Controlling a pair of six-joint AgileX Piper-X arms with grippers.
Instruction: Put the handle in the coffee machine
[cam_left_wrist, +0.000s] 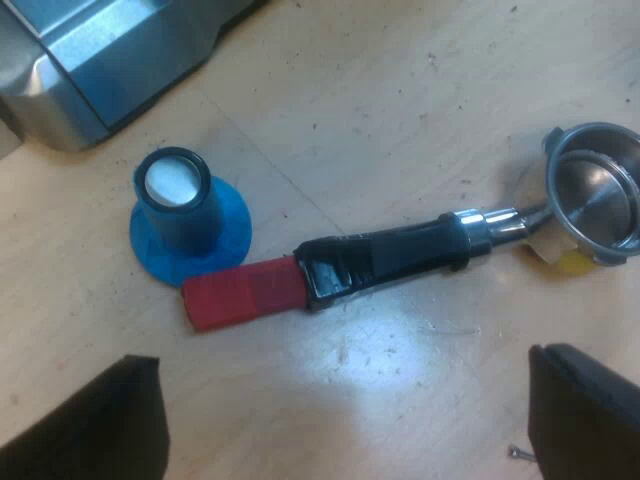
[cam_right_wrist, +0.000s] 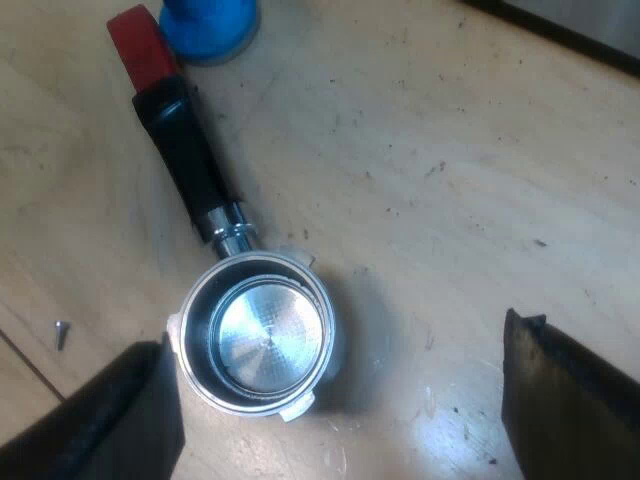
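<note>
The metal holder lies loose on the wooden table, its black handle (cam_left_wrist: 400, 258) ending in red (cam_left_wrist: 240, 295) and its empty basket (cam_left_wrist: 595, 195) facing up. My left gripper (cam_left_wrist: 345, 420) hovers open above the table just short of the handle, both fingers apart and holding nothing. In the right wrist view the basket (cam_right_wrist: 258, 335) sits between my wide-open right gripper (cam_right_wrist: 340, 410) fingers, nearer one finger (cam_right_wrist: 115, 420), with the handle (cam_right_wrist: 185, 160) pointing away toward the blue tamper (cam_right_wrist: 210, 25). The red end (cam_right_wrist: 140, 45) lies beside the tamper's base.
The blue tamper (cam_left_wrist: 185, 215) stands upright on the table, its flat base touching or nearly touching the red end. A corner of the espresso machine (cam_left_wrist: 90, 60) stands beyond the tamper. A small screw (cam_right_wrist: 60, 333) lies near the basket.
</note>
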